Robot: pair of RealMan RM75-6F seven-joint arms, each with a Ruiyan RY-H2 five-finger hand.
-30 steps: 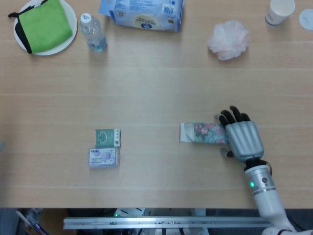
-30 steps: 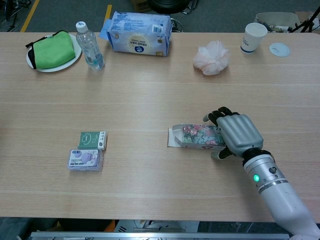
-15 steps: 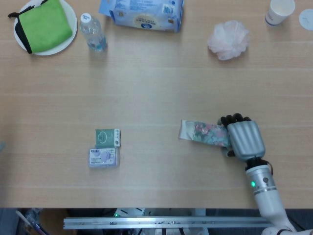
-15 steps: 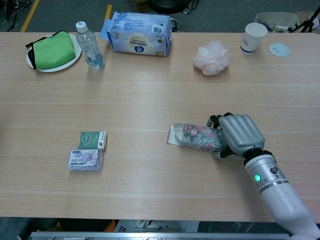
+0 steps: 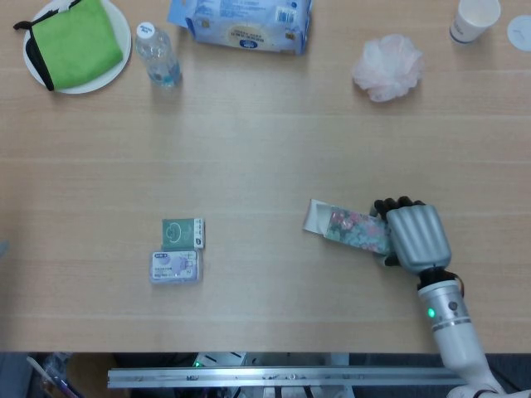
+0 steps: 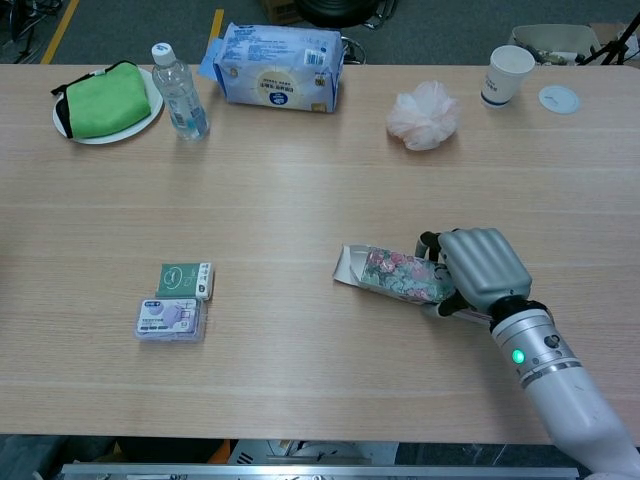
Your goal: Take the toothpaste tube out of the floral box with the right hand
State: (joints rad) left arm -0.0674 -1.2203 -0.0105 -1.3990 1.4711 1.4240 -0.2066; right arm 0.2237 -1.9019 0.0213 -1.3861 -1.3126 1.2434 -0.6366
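Right hand (image 5: 417, 235) grips my floral box (image 5: 353, 229) at its right end, toward the tabletop's near-right; its long axis runs left, open flap (image 5: 316, 217) at the left end, toothpaste unseen.

Matt wooden table (image 5: 249, 149), glossy printed floral box (image 6: 400, 274), silver hand (image 6: 482, 268)

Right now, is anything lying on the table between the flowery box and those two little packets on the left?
No. In both views only bare table separates the floral box from the packets.
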